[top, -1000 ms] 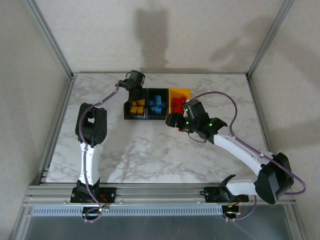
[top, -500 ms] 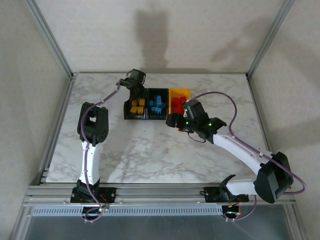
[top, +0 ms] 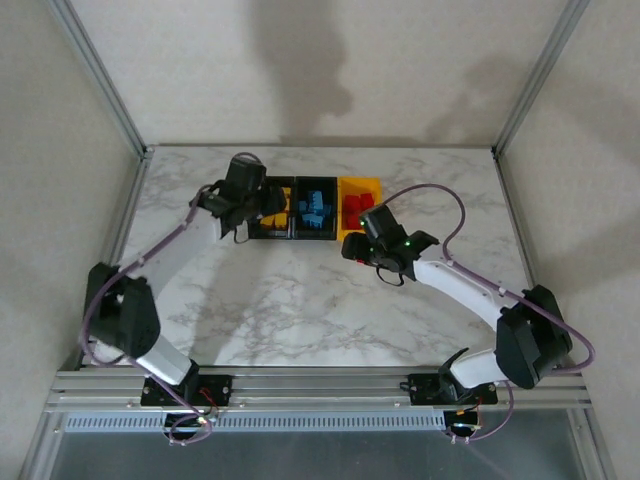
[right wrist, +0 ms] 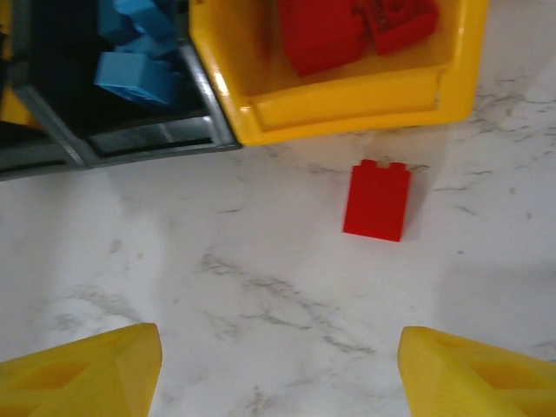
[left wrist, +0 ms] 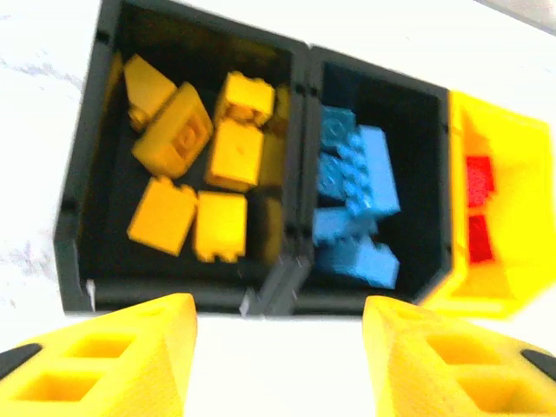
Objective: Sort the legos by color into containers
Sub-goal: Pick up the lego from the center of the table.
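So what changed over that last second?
The left gripper drew back from the far side of the left black bin to its near side, jaws opening, empty. The right gripper barely shifted, open near the red brick on the table. The bins stayed put.

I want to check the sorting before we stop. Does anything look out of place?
Yes. One red brick lies on the table just in front of the yellow bin, not touching it. The other red bricks are inside that bin, so this one still needs sorting.
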Robot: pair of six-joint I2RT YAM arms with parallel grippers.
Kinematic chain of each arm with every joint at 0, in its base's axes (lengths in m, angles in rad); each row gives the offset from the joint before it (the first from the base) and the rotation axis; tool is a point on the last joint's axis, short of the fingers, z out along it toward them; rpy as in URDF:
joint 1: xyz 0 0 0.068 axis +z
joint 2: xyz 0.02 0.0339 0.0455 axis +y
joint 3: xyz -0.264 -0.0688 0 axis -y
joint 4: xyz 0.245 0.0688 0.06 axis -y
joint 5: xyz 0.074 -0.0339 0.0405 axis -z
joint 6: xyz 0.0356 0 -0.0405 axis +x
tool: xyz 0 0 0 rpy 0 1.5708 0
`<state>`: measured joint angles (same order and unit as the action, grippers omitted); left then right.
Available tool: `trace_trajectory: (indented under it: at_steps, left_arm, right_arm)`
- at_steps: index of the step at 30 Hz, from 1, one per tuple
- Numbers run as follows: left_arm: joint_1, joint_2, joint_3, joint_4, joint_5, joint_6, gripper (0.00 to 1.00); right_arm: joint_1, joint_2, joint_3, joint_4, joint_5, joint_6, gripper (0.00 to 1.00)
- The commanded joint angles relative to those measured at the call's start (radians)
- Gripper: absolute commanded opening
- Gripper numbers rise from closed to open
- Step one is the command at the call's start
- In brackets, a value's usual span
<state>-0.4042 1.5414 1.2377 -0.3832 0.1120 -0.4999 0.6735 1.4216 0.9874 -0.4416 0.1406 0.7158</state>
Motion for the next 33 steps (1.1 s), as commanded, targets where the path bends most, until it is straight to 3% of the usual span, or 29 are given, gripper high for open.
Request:
trace_trajectory:
  at_steps: [1,11,21,27,33]
  left_arm:
    - [-0.032,-0.116,-0.134,0.055,0.101,-0.033,0.55]
    - [-0.145,-0.420,-0.466,0.155,0.118,-0.184,0.60]
    - [-0.168,-0.485,-0.534,0.130,0.092,-0.213,0.61]
    - [-0.174,-0.450,-0.526,0.141,0.095,-0.220,0.60]
    - [-0.182,-0.446,-0.524,0.147,0.086,-0.227,0.60]
  right_arm:
    - [-0.008,0.048,0.031,-0.028,0.074,-0.022,0.70]
    - [-0.018,0.218,0.077,0.011,0.108,-0.022,0.68]
    - [-0.062,0.362,0.111,0.064,0.103,-0.038,0.66]
    - [-0.070,0.418,0.134,0.094,0.077,-0.065,0.52]
    - [-0.072,0.431,0.138,0.092,0.059,-0.082,0.31]
